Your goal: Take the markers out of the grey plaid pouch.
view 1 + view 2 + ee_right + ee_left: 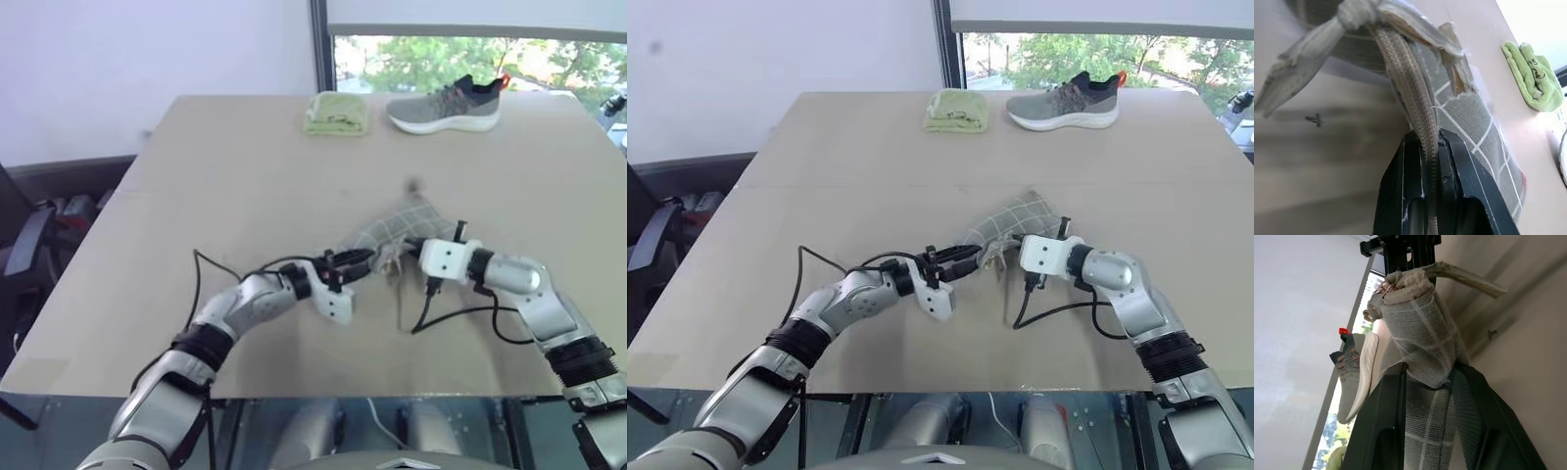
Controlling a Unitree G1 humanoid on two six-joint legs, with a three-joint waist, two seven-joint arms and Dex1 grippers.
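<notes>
Slanting off table, grey plaid pouch (pixel 392 230) — long axis toward shoe (pixel 447 105) — left gripper (pixel 368 260), right gripper (pixel 409 250) both clamped on it

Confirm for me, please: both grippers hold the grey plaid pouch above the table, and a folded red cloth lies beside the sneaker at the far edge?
Not quite: the folded cloth is light green, not red, as the left eye view shows. The rest holds: left gripper and right gripper both hold the grey plaid pouch, with the sneaker beside the cloth.

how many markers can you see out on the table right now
0. No marker lies on the table. Any would be hidden inside the grey plaid pouch, which both grippers hold above the table near its middle.
</notes>
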